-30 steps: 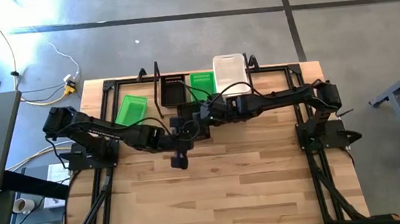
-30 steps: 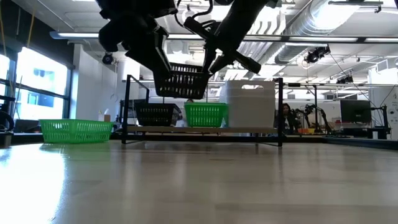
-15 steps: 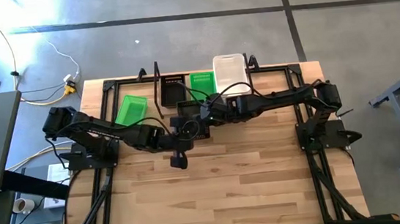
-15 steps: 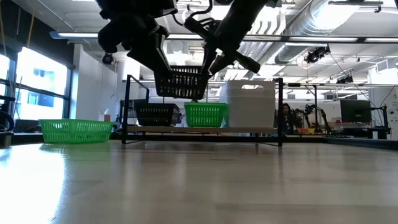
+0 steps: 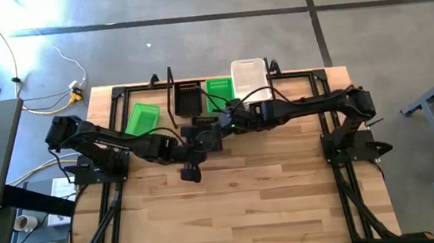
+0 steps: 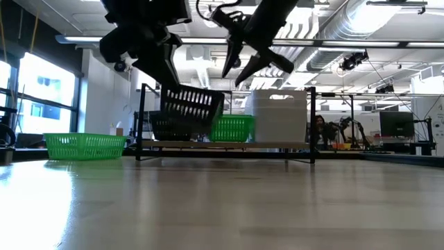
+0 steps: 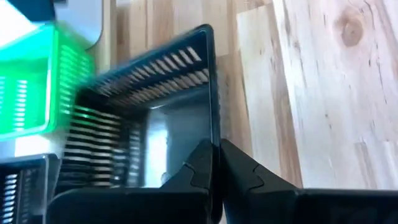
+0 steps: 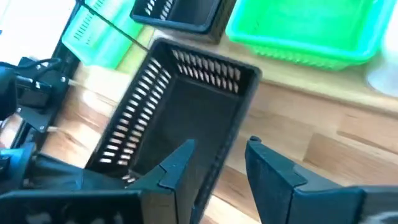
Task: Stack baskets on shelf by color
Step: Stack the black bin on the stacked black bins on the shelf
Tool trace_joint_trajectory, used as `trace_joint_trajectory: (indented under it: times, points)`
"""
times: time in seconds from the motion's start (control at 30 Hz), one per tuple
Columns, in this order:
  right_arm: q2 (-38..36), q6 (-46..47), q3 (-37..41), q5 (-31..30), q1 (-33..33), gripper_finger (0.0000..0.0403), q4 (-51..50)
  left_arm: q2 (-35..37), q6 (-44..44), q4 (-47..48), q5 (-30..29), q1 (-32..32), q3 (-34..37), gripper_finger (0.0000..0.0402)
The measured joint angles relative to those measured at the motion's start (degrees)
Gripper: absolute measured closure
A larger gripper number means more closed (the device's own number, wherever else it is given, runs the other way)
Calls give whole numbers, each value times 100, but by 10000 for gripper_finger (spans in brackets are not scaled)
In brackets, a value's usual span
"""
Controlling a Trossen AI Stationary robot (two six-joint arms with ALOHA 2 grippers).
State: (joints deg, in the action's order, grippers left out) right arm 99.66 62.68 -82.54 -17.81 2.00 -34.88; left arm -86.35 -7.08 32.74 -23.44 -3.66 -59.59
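L gripper (image 7: 216, 163): fingers pinched tight on the rim of a black slotted plastic basket (image 7: 149, 118), one finger each side of the wall. In the low view that basket (image 6: 189, 105) hangs tilted in the air, centre-left of frame, in front of the shelf.

R gripper (image 8: 217, 163): fingers spread apart w/ a clear gap, just clear of the same basket's rim, holding nothing. In the low view the R gripper (image 6: 244, 64) sits above the basket, upper centre, clear of it.

Shelf, a narrow light-wood board w/ black wire frame (image 6: 229, 145), runs across mid-frame. On it: second black mesh basket (image 5: 187, 99), bright green slotted basket (image 5: 217, 91), white translucent bin (image 5: 250, 78), left to right. One more green basket (image 5: 141, 117) lies on the wooden tabletop (image 5: 240, 199), left of the shelf.
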Motion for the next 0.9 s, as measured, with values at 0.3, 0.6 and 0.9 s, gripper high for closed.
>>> trace_joint_trajectory:
  times: [0.3, 0.6, 0.9]
  points:
    - [-648, -507, 0, -134, -13, 277, -210, 748, 185, 190, -20, 7, 0, 401]
    - [-1449, -1665, 2, -482, 35, 277, -224, 1668, -371, 307, -458, 373, -1, 401]
    - [-2443, -2697, 2, -630, 432, 277, -267, 1906, -1330, 326, 15, 1612, 0, 401]
